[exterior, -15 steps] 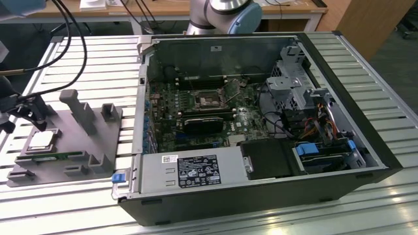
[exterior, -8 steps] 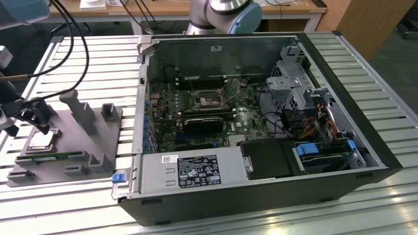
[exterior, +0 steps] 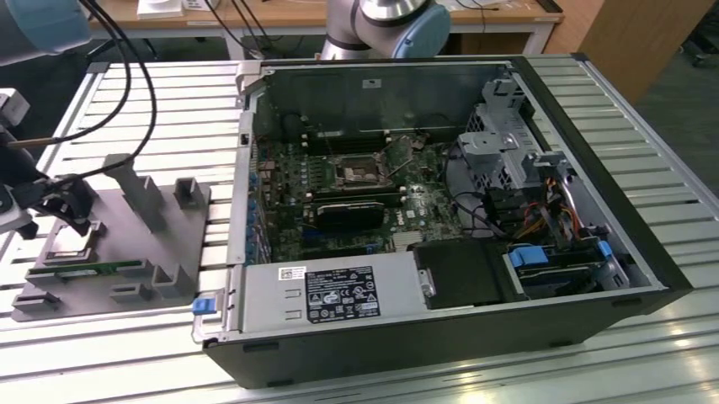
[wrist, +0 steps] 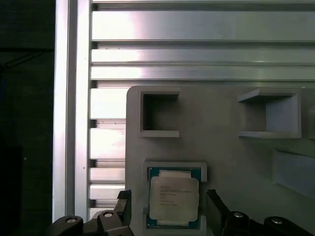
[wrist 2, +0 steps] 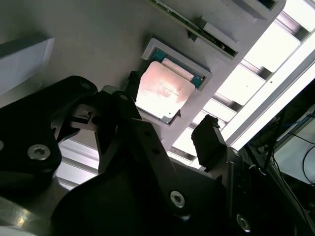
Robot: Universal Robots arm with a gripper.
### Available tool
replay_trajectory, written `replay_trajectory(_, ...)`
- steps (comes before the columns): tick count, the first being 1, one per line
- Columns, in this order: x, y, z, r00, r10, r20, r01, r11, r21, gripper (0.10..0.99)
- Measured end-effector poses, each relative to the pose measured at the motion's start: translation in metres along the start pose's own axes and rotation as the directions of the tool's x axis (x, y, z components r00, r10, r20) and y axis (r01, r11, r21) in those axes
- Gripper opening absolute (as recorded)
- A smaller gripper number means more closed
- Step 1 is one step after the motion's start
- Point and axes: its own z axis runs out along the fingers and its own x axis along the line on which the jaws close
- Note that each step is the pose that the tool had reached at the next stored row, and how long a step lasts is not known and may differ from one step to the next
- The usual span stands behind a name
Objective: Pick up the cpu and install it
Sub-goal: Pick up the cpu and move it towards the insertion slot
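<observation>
The cpu (wrist: pixel 173 197) lies flat in a shallow square pocket of the grey fixture plate (wrist: pixel 221 152), silvery top up with a green edge showing. My gripper (wrist: pixel 170 209) hangs just above it, open, with one black finger (wrist: pixel 123 206) on each side of the chip and neither touching it. The second wrist view gives the same picture: the cpu (wrist 2: pixel 162 91) sits between the spread fingers (wrist 2: pixel 209 135). In the exterior view the gripper (exterior: pixel 67 209) is over the fixture plate (exterior: pixel 124 252) at that view's left. The motherboard socket (exterior: pixel 359 174) sits inside the open computer case (exterior: pixel 450 194).
Upright grey fixture blocks (exterior: pixel 137 192) stand on the plate beside my gripper, and a green memory stick (exterior: pixel 103 269) lies along its front. Black cables (exterior: pixel 124 76) hang from the arm. A second arm's base (exterior: pixel 388 25) stands behind the case on the slatted metal table (exterior: pixel 157 93).
</observation>
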Motion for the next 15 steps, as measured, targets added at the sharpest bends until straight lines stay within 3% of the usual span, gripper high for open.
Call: replay_trajectory(15,-0.0002,-0.0005,0.0151,1.0,0.0,0.0063,0.0,1.0,0.0,0.706)
